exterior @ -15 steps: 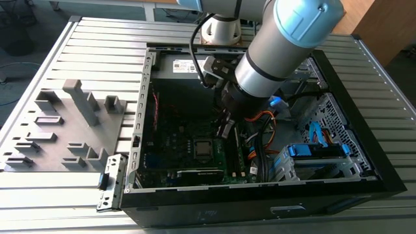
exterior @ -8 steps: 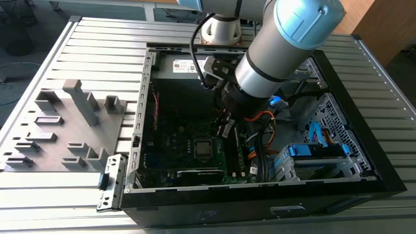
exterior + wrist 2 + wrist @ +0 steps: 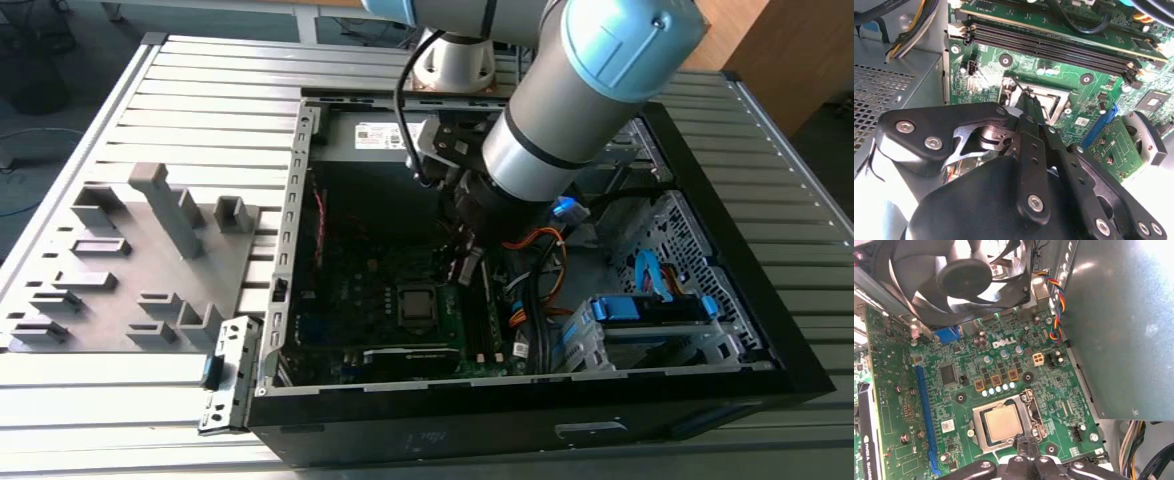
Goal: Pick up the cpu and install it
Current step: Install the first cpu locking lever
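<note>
- The fingers [image 3: 1026,447] are pressed together to a narrow tip holding nothing, poised at the edge of the socket frame [image 3: 1030,405].
- The cpu [image 3: 1003,422], a flat pale square, already sits in that silver metal frame, seemingly installed.
- Around it lies the green motherboard [image 3: 969,385], beneath a black fan [image 3: 961,275].

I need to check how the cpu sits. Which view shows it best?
The first wrist view: the cpu lies flat inside the socket frame, its pale top in plain sight. In the second wrist view the gripper hides the socket's centre; in the exterior view the socket is small and dark.
</note>
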{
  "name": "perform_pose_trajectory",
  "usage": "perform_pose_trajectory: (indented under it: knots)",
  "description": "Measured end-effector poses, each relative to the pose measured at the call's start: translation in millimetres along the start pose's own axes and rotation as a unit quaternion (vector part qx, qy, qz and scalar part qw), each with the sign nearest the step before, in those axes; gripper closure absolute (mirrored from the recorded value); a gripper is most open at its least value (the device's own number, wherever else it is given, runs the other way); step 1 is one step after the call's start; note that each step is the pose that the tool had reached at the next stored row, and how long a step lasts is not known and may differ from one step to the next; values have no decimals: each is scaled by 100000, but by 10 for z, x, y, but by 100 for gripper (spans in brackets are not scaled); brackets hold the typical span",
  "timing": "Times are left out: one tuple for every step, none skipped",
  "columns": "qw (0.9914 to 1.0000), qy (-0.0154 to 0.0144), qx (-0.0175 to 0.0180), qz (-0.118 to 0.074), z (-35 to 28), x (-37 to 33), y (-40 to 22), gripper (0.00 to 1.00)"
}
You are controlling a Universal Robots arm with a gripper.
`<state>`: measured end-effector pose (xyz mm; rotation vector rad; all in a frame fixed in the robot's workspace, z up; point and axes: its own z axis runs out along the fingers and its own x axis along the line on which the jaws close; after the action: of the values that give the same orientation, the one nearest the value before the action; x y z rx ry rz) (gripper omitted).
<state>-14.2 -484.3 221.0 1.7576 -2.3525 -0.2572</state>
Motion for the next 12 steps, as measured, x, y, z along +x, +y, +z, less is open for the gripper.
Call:
perform_pose_trajectory:
  knots:
    - [99999,336,107,100,6,0,2,89]
    - [99996,847,264,243,7,1,3,89]
    - [99987,1500,457,415,8,2,6,89]
    - [99972,2196,664,605,9,3,8,89]
    - [99951,2911,869,803,11,5,12,89]
    - [99929,3500,1043,968,14,7,16,89]
    - [99913,3865,1157,1069,19,8,18,89]
    - [99902,4108,1232,1133,28,8,17,89]
    - [99895,4240,1270,1150,39,8,14,89]
    - [99890,4356,1297,1174,50,8,11,89]
    - [99885,4457,1333,1199,62,7,8,89]
    - [99878,4583,1373,1232,75,7,5,89]
